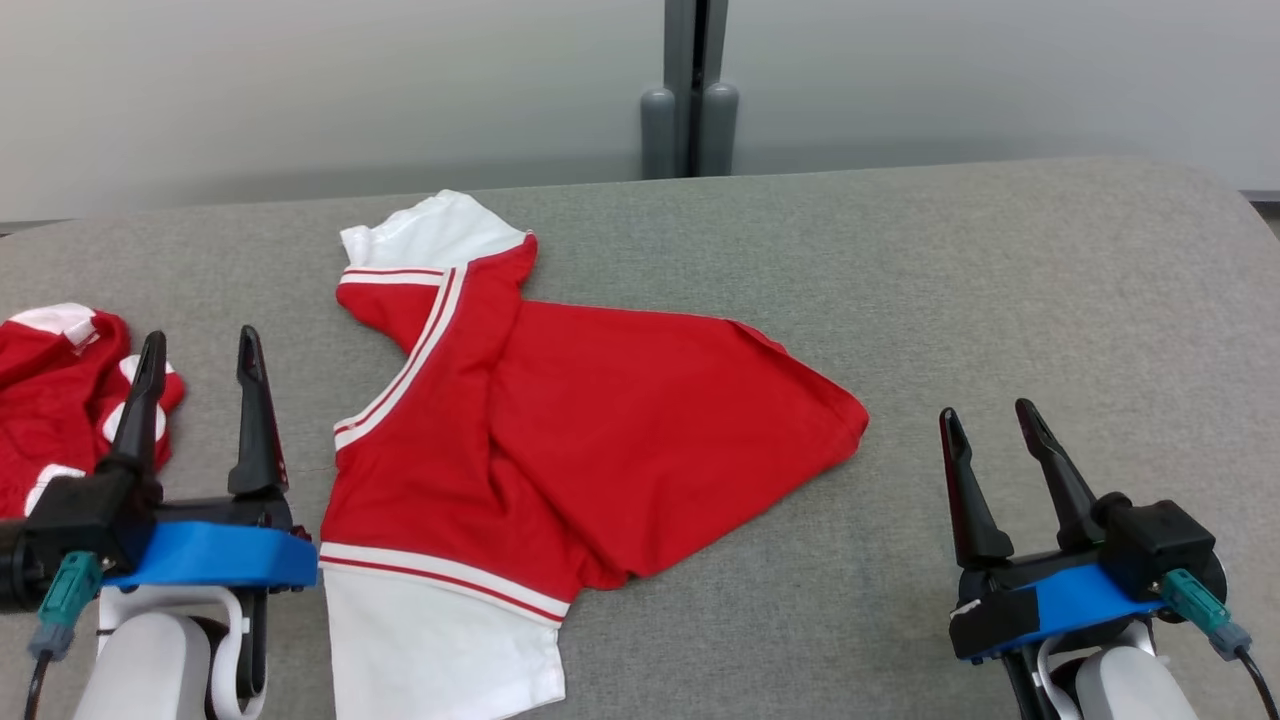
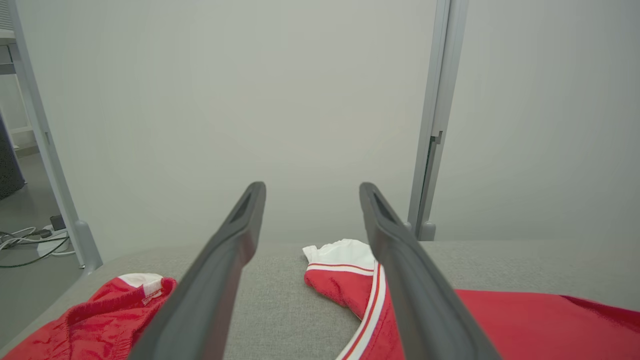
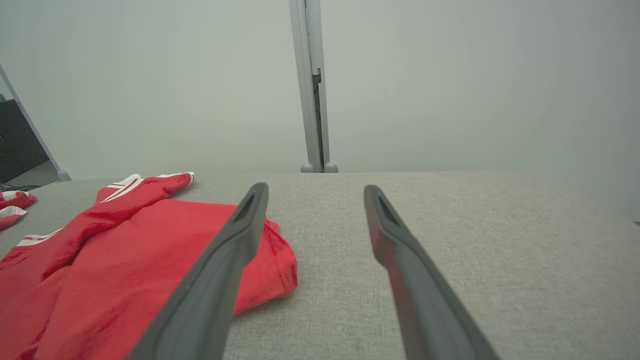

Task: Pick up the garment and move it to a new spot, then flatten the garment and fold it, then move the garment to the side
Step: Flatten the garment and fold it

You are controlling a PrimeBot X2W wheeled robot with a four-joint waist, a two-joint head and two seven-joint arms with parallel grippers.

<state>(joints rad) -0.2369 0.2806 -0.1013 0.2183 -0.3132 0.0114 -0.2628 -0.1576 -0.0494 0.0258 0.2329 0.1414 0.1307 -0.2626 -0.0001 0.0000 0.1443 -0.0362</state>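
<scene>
Both grippers wide open and empty; shirt lies loose between them, so flattening looks like the step in hand.
Left gripper has its fingers spread on nothing, just beside the shirt's left edge; right gripper is the same, apart from its pointed right corner. Shirt is thin red fabric with white striped trim and white sleeves, doubled over and skewed. Next move probably needs edge pinches, pulled apart. Grey woven table; another red cloth far left.
</scene>
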